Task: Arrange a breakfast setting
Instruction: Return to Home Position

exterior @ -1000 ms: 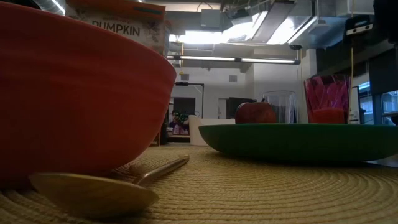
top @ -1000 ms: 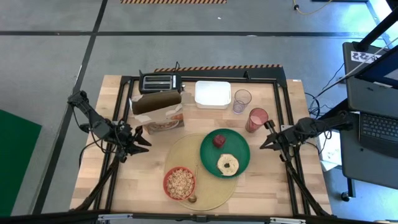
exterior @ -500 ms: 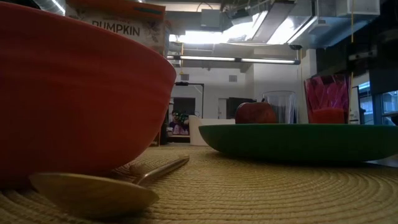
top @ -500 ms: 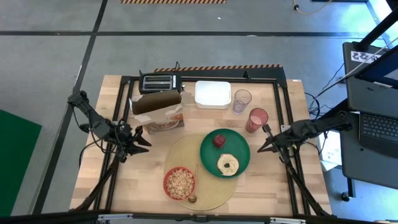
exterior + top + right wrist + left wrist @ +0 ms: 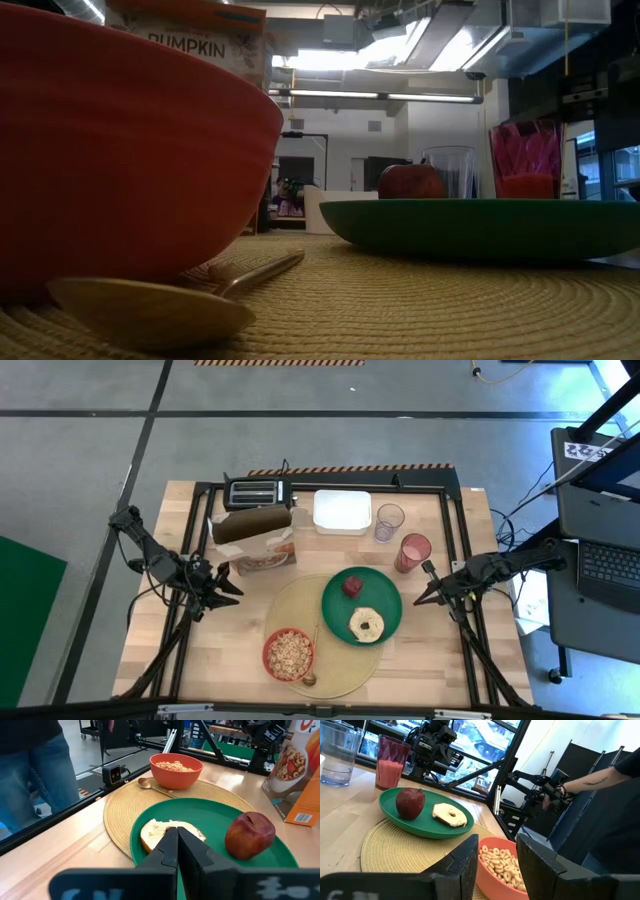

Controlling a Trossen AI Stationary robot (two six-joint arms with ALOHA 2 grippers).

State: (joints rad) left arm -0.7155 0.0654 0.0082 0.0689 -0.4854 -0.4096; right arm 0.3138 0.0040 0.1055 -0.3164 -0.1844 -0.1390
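While the mat (image 5: 296, 606) lies at the near middle of the table (image 5: 200, 655), the plate (image 5: 383, 594) sits across its far right edge, partly on the wood. On the plate the apple (image 5: 351, 586) rests at the far side and the bagel (image 5: 356, 625) at the near side, close together but apart. The bowl (image 5: 267, 658) stands on the mat's near left edge, filled with cereal (image 5: 290, 651). A gold spoon (image 5: 311, 678) lies on the mat just right of the bowl.

Off the mat, the pink cup (image 5: 412, 552) stands upright on the wood just beyond the plate's far right rim, with a pink drink in it. A clear cup (image 5: 389, 522) stands behind it, next to the tray (image 5: 342, 511). The toaster (image 5: 256, 492) is at the far edge, and a cereal box (image 5: 253, 538) sits between it and the mat.

The right gripper (image 5: 420, 592) hangs just off the plate's right rim, near the pink cup, its fingers pressed together on nothing. The left gripper (image 5: 234, 592) hangs over the table's left side beside the box, pointing toward the mat, its fingers spread and empty.
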